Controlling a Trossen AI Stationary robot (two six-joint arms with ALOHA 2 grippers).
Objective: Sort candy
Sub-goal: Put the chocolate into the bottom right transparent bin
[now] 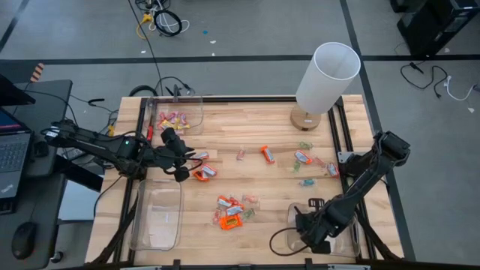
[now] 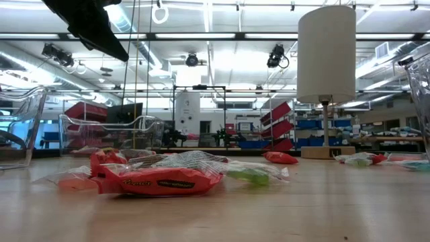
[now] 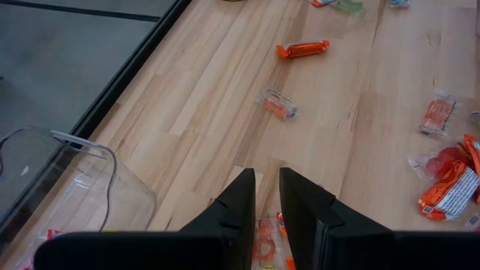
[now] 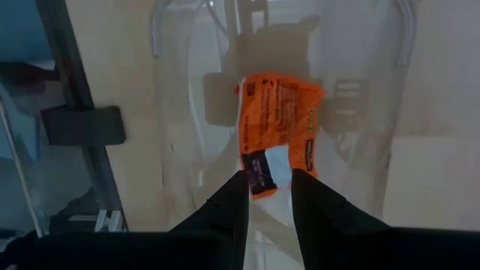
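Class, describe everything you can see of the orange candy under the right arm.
The orange candy is a flat, crinkled wrapper, bright orange with small print and a dark and white patch at one end. It lies flat below the right gripper's part-open jaws, in a clear plastic bin at the table's right front corner.

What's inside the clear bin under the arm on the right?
The right gripper is empty above an orange candy in the clear bin at the table's near right corner. Through its see-through bottom, around the candy, only wood shows. From above, the arm covers most of that bin, so other candies there could be hidden.
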